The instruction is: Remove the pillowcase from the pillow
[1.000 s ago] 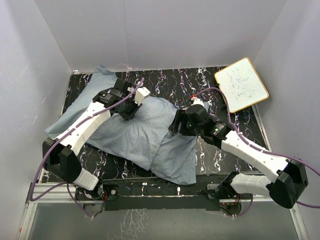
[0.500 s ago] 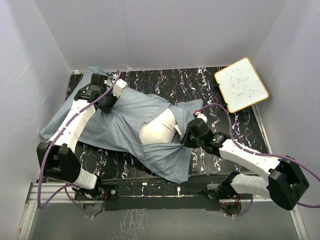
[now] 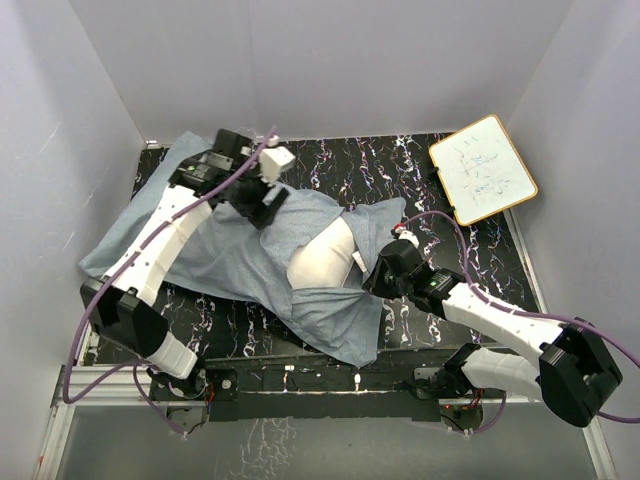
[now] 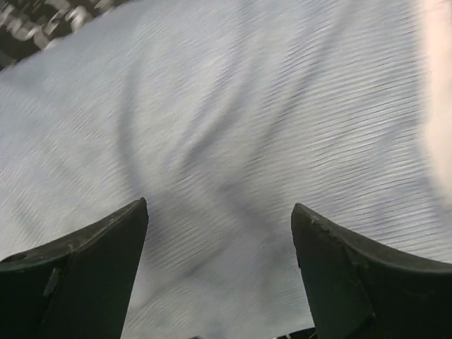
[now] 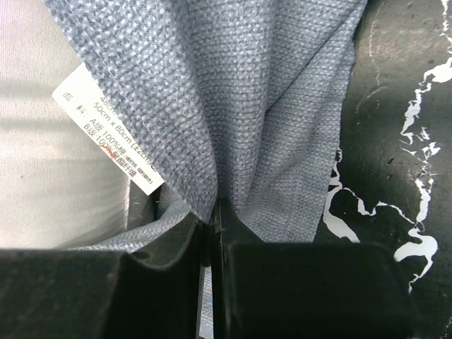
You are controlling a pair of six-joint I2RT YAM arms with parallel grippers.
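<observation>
The pillowcase (image 3: 235, 255) lies crumpled across the left and middle of the table, its paler grey-blue side showing. A white bulge of the pillow (image 3: 322, 262) pokes out of its opening near the centre. My left gripper (image 3: 262, 205) hovers open over the far part of the fabric. In the left wrist view its fingers (image 4: 85, 261) stand wide apart above the blurred pillowcase (image 4: 233, 127) with nothing between them. My right gripper (image 5: 212, 222) is shut on a fold of the pillowcase (image 5: 261, 106) at the opening's edge, beside a white care label (image 5: 106, 134) and the pillow (image 5: 42, 176).
A white framed board (image 3: 483, 168) leans at the far right corner. The black marbled table (image 3: 400, 170) is bounded by pale walls at the left, back and right. The right arm's cable (image 3: 440, 200) loops over the table toward the board.
The left gripper pulled the fabric toward the far left, baring the pillow, then opened, let go and swung back toward the centre. The right gripper closed on the pillowcase edge and has held there.
</observation>
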